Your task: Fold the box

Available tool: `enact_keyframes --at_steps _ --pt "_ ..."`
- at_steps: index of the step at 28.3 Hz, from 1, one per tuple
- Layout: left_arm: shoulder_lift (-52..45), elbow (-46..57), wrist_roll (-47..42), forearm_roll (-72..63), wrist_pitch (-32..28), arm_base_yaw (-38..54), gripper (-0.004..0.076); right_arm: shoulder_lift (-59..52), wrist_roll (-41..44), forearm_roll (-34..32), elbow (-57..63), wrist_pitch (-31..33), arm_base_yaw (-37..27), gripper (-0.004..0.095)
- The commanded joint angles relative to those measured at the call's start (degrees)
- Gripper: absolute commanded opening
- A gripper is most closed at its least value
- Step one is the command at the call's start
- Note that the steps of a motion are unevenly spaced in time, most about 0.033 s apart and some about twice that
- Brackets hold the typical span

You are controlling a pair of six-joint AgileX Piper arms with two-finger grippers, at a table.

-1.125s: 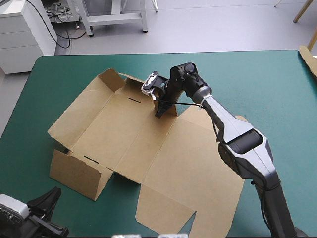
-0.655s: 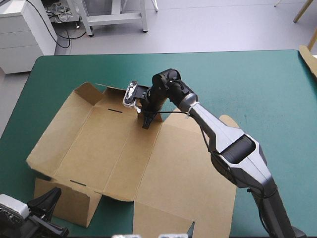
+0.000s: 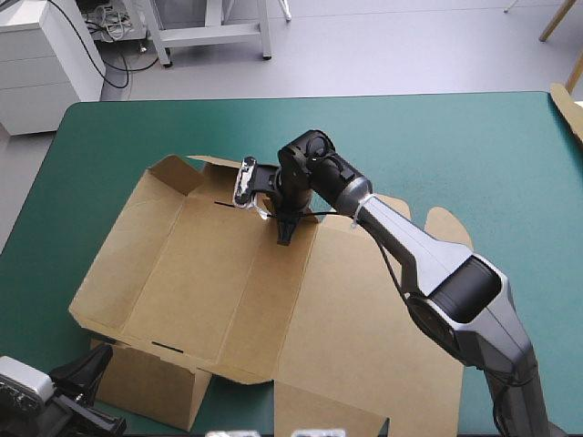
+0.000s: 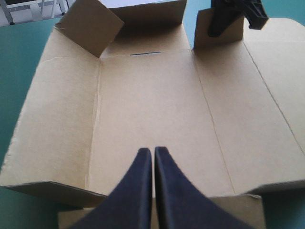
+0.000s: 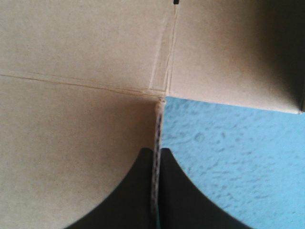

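Note:
The brown box lies opened out on the teal-green cover, with two short flaps raised along its far edge and a flap standing up at its near left corner. My right gripper is shut on a raised flap at the box's far edge. In the right wrist view the board's edge runs between the black fingers of that gripper. My left gripper is shut over the box's near edge, its fingers meeting with nothing between them. In the high view it sits by the near left corner.
Bare teal-green cover stretches beyond the box toward the far and right sides. A tan board edge pokes in at the table's far right corner. The box's near flaps lie close to the table's near edge.
My right gripper has dragged the box by its far flap, first to the left and nearer, then back a little to the right. The sheet turned with it. The left gripper stayed still.

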Motion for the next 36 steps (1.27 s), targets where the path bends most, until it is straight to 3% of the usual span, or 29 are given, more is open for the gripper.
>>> enact_keyframes --at_steps 1,7,16,25,36 --pt "-0.21 -1.24 0.00 0.00 -4.08 0.01 -0.0008 -6.81 -3.43 -0.55 4.80 -0.98 -0.19 -0.0022" --pt "-0.21 -1.24 0.00 0.00 -4.08 0.01 -0.0008 -7.42 -12.24 -0.83 8.34 -1.10 -1.06 -0.0022" --pt "-0.21 -1.24 0.00 -0.30 -4.08 0.01 -0.0008 -3.75 -18.04 -0.07 3.58 -2.35 -1.34 -0.0021" --pt "-0.21 -1.24 0.00 -0.40 -4.08 0.01 -0.0008 0.25 -19.78 3.94 -2.12 -2.09 -1.10 -0.0022" --pt "-0.21 -1.24 0.00 -0.40 -4.08 0.01 -0.0008 0.28 -19.78 1.74 -2.12 -3.55 -1.02 -0.0021"
